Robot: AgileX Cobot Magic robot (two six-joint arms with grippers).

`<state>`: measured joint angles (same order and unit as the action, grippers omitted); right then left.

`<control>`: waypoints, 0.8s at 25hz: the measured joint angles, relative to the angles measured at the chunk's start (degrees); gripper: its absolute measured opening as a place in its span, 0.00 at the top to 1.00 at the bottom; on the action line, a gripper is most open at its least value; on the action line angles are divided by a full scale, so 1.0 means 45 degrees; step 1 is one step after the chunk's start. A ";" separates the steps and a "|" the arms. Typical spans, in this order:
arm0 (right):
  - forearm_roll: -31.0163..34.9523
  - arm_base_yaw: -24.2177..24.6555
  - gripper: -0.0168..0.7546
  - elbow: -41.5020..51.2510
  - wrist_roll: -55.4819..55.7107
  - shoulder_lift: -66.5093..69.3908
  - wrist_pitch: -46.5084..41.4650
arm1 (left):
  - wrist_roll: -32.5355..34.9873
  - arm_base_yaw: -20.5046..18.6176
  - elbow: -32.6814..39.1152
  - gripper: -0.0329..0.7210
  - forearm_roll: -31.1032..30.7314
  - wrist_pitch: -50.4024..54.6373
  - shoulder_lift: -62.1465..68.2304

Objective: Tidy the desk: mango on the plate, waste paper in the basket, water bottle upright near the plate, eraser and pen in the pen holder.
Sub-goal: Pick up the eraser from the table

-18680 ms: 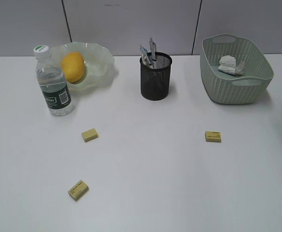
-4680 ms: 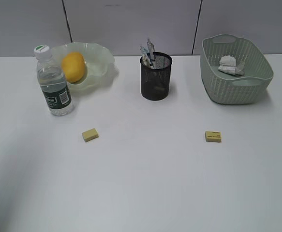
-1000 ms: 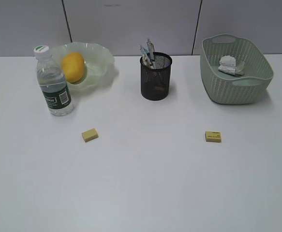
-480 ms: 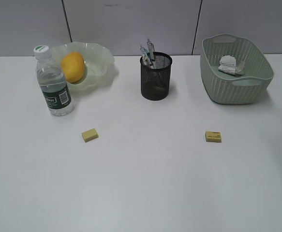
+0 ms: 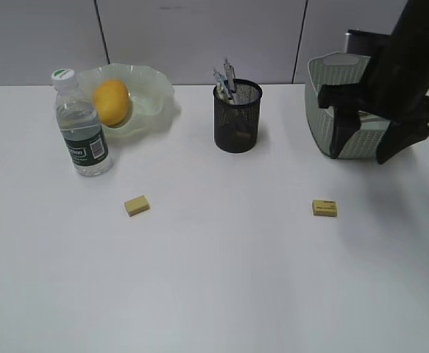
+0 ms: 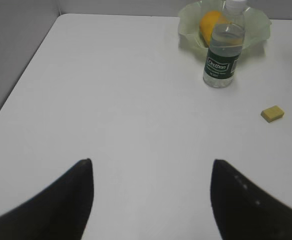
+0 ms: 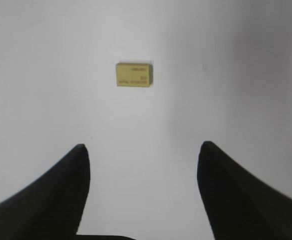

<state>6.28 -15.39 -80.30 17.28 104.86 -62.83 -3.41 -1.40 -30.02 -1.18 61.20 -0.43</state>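
**Lining up on the last erasers**

Lying flat on tabletop [image 5: 221, 279]: left eraser [image 5: 137, 205], right eraser [image 7: 134, 74]. Light, stiff, grippy; best pinched across short sides. Left claw [image 6: 151, 200] wide, empty. Right claw [image 7: 143, 187] wide, empty, hovering near right eraser.

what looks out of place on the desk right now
Two yellow erasers lie loose on the white desk: one in front of the water bottle, one in front of the basket. They belong in the pen holder. Nothing looks spilled or tipped; the mango sits in the plate.
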 joint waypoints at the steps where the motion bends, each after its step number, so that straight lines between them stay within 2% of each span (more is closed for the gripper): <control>1: -0.0012 -0.0148 0.29 -0.0079 0.0060 0.0330 0.0153 | 0.0000 0.0000 0.0000 0.23 0.0000 0.0000 0.0000; 5: -0.0462 -0.0664 0.29 -0.0143 0.0450 0.1327 0.0893 | 0.0000 0.0000 0.0000 0.23 0.0000 0.0000 0.0000; 11: -0.0967 -0.0732 0.29 -0.0152 0.1214 0.2153 0.1545 | 0.0000 0.0000 0.0000 0.23 0.0000 0.0000 0.0000; 20: -0.0520 -0.0732 0.29 -0.0157 0.1680 0.3109 0.2130 | 0.0000 0.0000 0.0000 0.24 0.0000 0.0000 0.0000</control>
<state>3.95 -18.68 -81.00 24.84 118.85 -53.24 -3.41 -1.40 -30.02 -1.18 61.20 -0.43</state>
